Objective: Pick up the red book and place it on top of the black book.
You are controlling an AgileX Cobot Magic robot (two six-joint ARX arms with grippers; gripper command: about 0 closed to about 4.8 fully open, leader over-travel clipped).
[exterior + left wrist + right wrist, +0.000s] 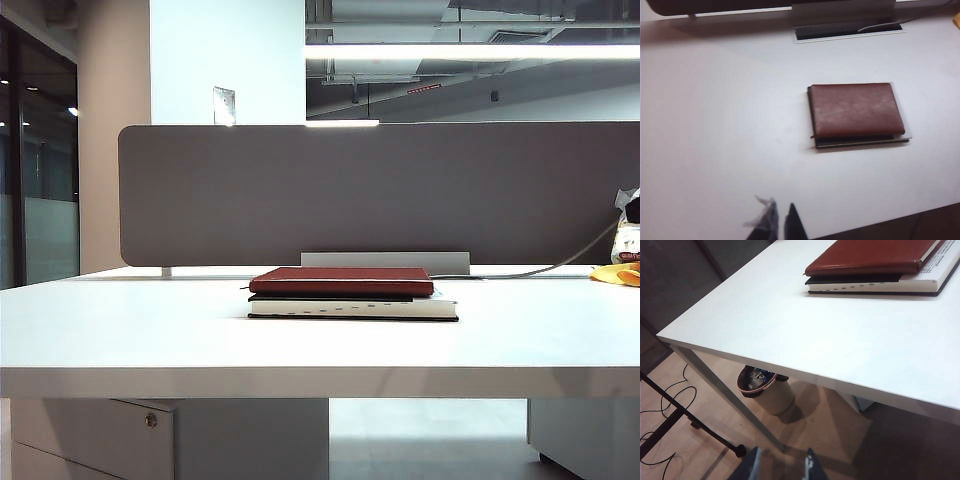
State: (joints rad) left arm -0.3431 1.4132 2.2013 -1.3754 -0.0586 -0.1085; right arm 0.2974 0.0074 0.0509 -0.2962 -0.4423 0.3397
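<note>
- The red book (341, 280) was sitting flat on top of the black book (352, 308), the pair resting a bit right of centre on the white table (150, 330) in the exterior view.
- The red one sat shifted slightly toward the left of the stack there, so a strip of the black book's pale page edge stuck out on the right.
- From the left wrist view, the red book (856, 110) covered nearly all of the black book (862, 142) – only a thin dark edge and a sliver of white showed along the near and right sides.
- Left gripper (780, 222) hung above the table's near edge, well clear of the books, with its dark fingers nearly together and nothing between them.
- One of those fingertips (766, 217) looked blurry, with something pale and wispy on it – couldn't tell what.
- Right gripper (781, 463) was off the table, a bit higher than its top, jaws spread wide and empty.
- In that right wrist view the stack was at the upper right of the frame: red book (870, 256) over black book (880, 286).
- Under the table there was a round bin (765, 390), plus some cables (670, 395) on the wooden floor.
- Behind the table stood a grey divider panel (380, 190), and something yellow (617, 273) lay at the far right edge of the exterior view.
- Neither arm showed up in the exterior view.
</note>
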